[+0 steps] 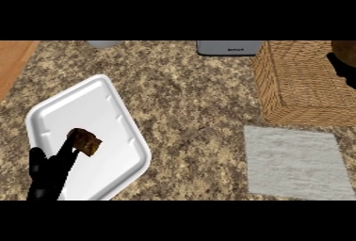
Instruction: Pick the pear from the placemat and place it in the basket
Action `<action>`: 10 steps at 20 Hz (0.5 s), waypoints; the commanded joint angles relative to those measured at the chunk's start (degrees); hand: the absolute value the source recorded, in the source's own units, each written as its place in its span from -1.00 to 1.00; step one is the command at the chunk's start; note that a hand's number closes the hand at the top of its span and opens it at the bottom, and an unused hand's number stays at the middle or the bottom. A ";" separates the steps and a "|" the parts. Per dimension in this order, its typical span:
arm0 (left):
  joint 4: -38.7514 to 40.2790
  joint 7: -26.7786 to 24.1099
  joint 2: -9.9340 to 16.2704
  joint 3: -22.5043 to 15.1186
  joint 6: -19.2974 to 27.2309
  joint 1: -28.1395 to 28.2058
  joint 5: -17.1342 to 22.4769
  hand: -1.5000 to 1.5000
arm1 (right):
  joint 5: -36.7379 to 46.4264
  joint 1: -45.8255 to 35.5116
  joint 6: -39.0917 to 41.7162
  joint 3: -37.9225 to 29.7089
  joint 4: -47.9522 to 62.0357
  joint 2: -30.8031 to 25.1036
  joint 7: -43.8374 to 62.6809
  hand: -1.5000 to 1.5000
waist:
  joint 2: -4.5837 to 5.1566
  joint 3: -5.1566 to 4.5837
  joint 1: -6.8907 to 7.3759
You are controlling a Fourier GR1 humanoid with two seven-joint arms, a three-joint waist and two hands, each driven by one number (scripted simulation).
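A speckled stone table (188, 94) fills the view, with a strip of wood (14, 56) along its upper left edge. At the left lies a white tray (104, 108), turned at an angle, and on its lower part sits a brown chunk (86, 142). The left hand (47, 172) comes up from the lower left over the tray's near corner; its fingers (68, 149) are released and stretched out straight, the longest one reaching up to the chunk's left edge and seeming to touch it, while the thumb stands apart to the left. At the right, a grey placemat (297, 161) lies flat on the table, and just behind it stands a wicker basket (299, 84), the two close together but not clearly touching. At the far right edge, over the basket, shows a black shape that looks like the right hand (342, 71); it is cut off by the edge, so whether it is released or grasping anything cannot be told. Just above it is a dark brown rounded shape (345, 48), which may be the pear, though too little shows to be sure. Behind the basket's left side stands a grey box (230, 47), and a pale round thing (104, 44) peeks in at the top left
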 commanded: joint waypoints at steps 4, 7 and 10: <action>1.30 3.74 -0.88 -1.36 -0.96 1.52 -0.10 0.00 | -3.72 -5.22 1.44 -6.72 14.27 -9.65 -4.97 1.00 | 0.66 -0.65 0.44; 0.00 3.93 -3.30 -3.80 1.53 1.80 -2.70 0.00 | -0.65 -3.58 -1.81 -4.83 19.46 -9.75 -9.96 1.00 | 0.75 -0.64 0.73; 5.69 2.88 -0.83 -0.31 -1.05 -2.12 -0.42 0.00 | -1.61 -4.68 -1.91 -5.22 23.56 -11.77 -12.77 1.00 | 0.74 -0.68 0.29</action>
